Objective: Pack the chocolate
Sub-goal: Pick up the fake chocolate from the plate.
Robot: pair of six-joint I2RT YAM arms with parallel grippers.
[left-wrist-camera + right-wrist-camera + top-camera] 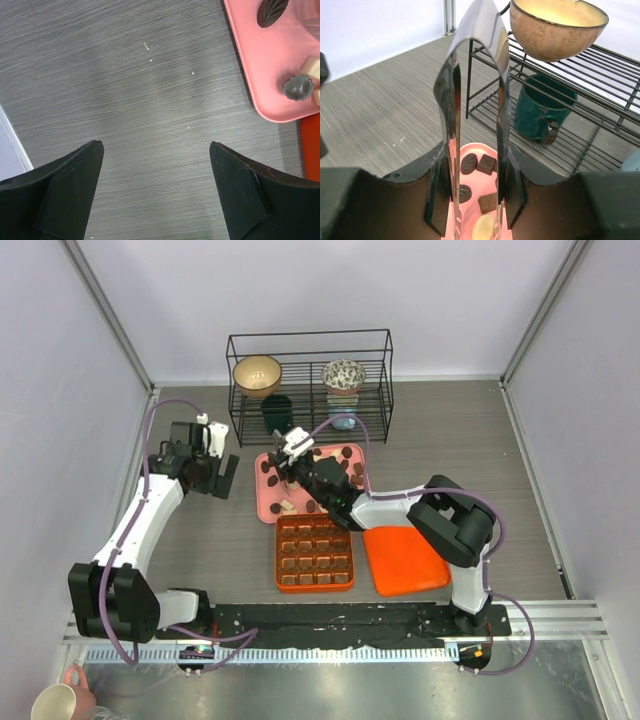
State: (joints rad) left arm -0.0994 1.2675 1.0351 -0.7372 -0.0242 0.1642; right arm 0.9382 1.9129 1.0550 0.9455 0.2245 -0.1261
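Observation:
Chocolate pieces (346,452), dark brown, tan and cream, lie scattered on the pink tray (268,506). My right gripper (303,468) hangs over the tray, shut on a pair of metal tongs (497,60). The tongs' bend points up and their arms reach down toward the tray. Between those arms the right wrist view shows dark chocolate (486,164) and a cream piece (483,228). My left gripper (222,480) stands open over bare table left of the tray, its jaws (156,145) wide apart with nothing between them. Two dark pieces (299,87) lie on the tray's corner (250,55).
An empty orange gridded box (314,552) sits in front of the tray, with an orange lid (403,560) to its right. A black wire rack (310,385) at the back carries two bowls and a teal mug (537,110). A cup (58,703) shows at the bottom left.

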